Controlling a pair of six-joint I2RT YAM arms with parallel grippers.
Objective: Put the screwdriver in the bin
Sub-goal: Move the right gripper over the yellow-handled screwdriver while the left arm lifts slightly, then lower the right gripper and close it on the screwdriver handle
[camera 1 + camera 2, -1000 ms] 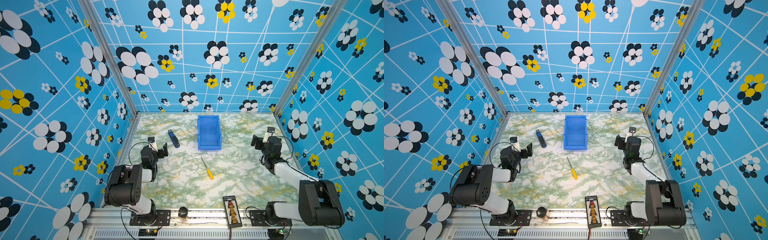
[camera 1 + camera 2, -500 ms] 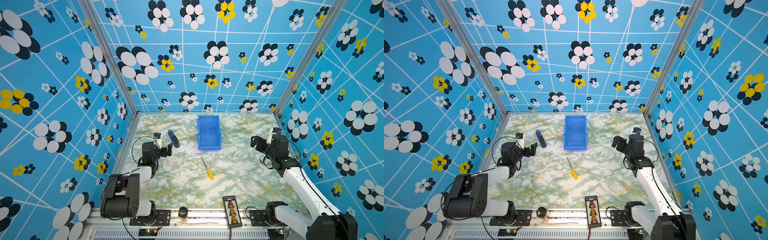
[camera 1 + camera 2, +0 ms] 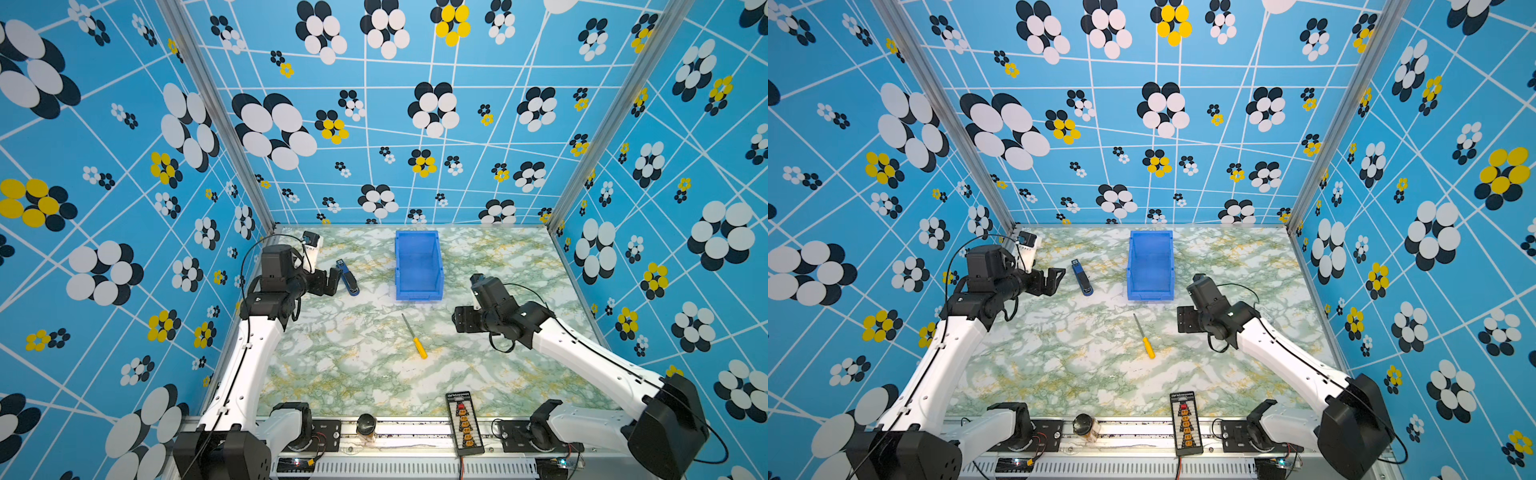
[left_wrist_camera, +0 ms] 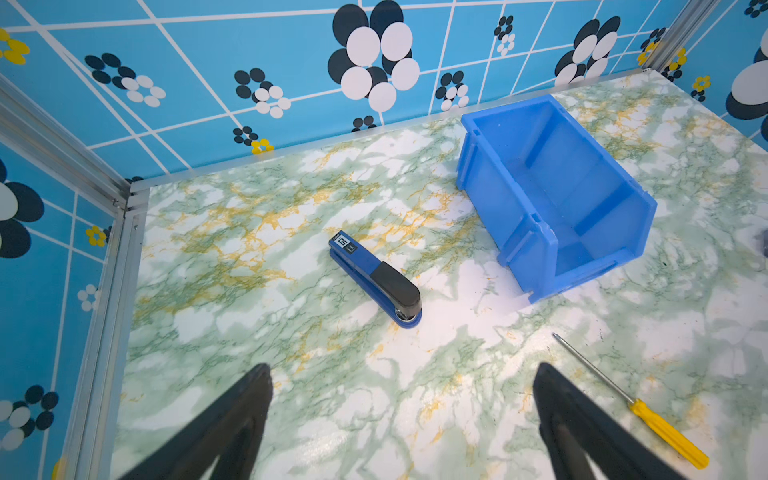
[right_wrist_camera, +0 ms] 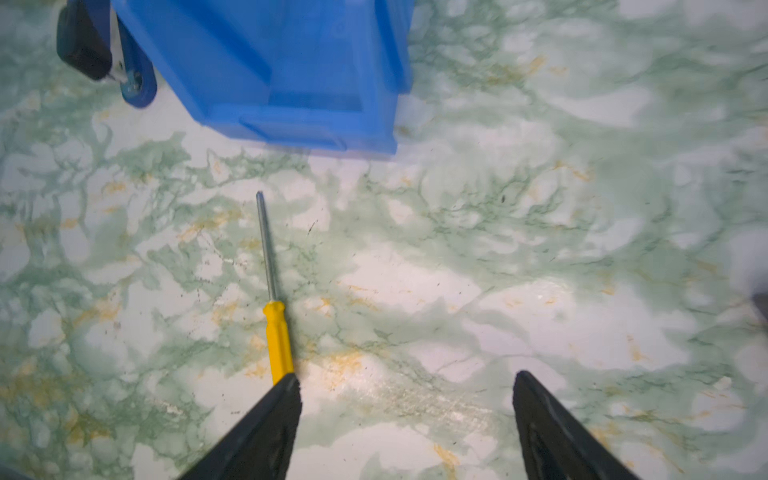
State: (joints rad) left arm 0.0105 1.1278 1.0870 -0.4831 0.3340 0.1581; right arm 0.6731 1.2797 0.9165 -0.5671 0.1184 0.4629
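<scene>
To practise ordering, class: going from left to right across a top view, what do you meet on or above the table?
Left claw → stapler → bin → right claw. The screwdriver overlaps the bin's span, so it is left out.

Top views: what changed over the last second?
Both arms unfolded. The right gripper swung in toward the slim yellow-handled screwdriver, and the left gripper rose near the dark blue stapler. Both are open, nothing grasped. Screwdriver, stapler and bright blue plastic bin are unmoved.
</scene>
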